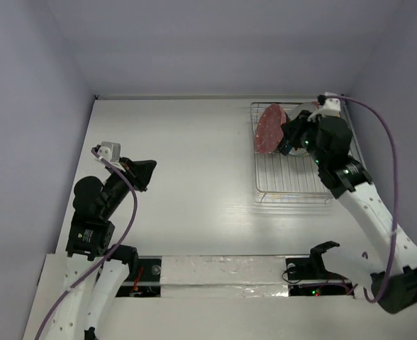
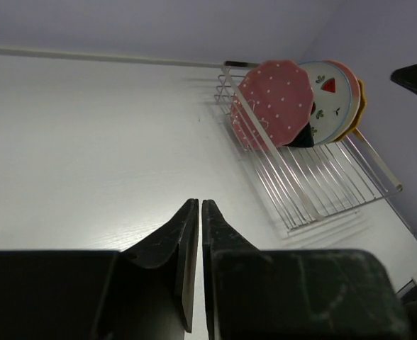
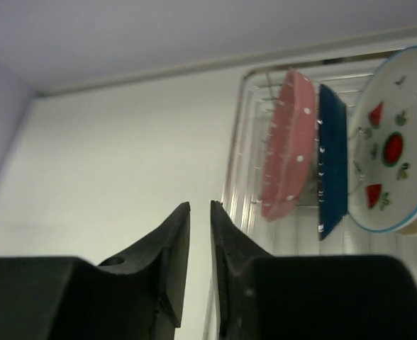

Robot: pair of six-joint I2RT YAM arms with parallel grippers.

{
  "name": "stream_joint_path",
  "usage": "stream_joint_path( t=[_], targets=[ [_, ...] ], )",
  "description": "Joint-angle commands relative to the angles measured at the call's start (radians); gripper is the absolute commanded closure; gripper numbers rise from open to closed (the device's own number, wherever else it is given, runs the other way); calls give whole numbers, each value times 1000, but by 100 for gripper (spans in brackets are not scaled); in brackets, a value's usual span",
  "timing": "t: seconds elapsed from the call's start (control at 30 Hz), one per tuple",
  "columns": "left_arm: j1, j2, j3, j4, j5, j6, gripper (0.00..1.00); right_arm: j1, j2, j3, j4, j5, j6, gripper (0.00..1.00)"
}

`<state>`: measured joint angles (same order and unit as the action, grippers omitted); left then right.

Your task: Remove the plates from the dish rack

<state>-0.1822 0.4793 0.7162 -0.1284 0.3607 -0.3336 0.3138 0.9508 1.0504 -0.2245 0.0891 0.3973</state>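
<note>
White bench (image 1: 187,163) carries the dish rack (image 1: 293,180) at its far right corner, and the plates stand on edge in a tight row across the rack's far end, leaving its near grid floor bare. The pink dotted plate (image 1: 269,129) is the leftmost of the row. Behind it, from your right wrist view, comes the dark blue plate (image 3: 331,163), then the strawberry plate (image 3: 396,156) with its light blue rim. From the left wrist view you also catch the edge of a yellow-orange plate (image 2: 362,106) at the back of the row. A salmon-pink edge also shows between the strawberry plate and the yellow-orange one.

Your right arm (image 1: 368,205) reaches out over the rack, its wrist just to the right of the pink dotted plate. The right jaws are clenched to a thin slit with nothing between them. In the wrist view their tips sit low beside the rack's left rim, apart from the plates; you cannot tell whether they touch the wire.

Your left arm (image 1: 98,198) is folded back at the left side of the bench, well apart from the rack. The left jaws are pressed together and hold nothing, pointing across the bare bench surface toward the rack.
</note>
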Motion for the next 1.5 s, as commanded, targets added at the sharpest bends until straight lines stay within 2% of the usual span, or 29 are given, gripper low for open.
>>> stream_joint_path(
  t=[0.0, 0.07, 0.1, 0.2, 0.33, 0.5, 0.57, 0.93, 1.17, 1.3, 1.47],
  targets=[
    [-3, -19, -17, 6, -28, 1, 95, 53, 136, 100, -55, 257, -77, 72],
    [-3, -27, -27, 7, -34, -8, 90, 53, 192, 144, -52, 308, -101, 55],
    [-3, -28, -30, 6, -34, -10, 87, 53, 262, 170, -67, 351, -112, 44],
    [-14, -27, -34, 6, -35, -12, 80, 53, 379, 284, -122, 432, -135, 41],
    [-34, -25, -34, -10, -54, -12, 76, 53, 569, 411, -202, 520, -167, 41],
    [-34, -39, -34, -16, -69, -15, 60, 53, 673, 503, -242, 547, -196, 41],
    [-34, -45, -34, -17, -72, -15, 58, 53, 725, 559, -266, 570, -206, 42],
    [-34, -54, -34, -17, -72, -15, 54, 53, 917, 701, -348, 638, -242, 56],
    [-43, -56, -34, -17, -69, -15, 52, 53, 937, 718, -361, 672, -262, 68],
    [-43, -56, -34, -16, -69, -13, 51, 53, 931, 740, -391, 701, -267, 86],
    [-43, -59, -32, -16, -69, -13, 51, 85, 882, 749, -355, 733, -322, 94]
  ],
)
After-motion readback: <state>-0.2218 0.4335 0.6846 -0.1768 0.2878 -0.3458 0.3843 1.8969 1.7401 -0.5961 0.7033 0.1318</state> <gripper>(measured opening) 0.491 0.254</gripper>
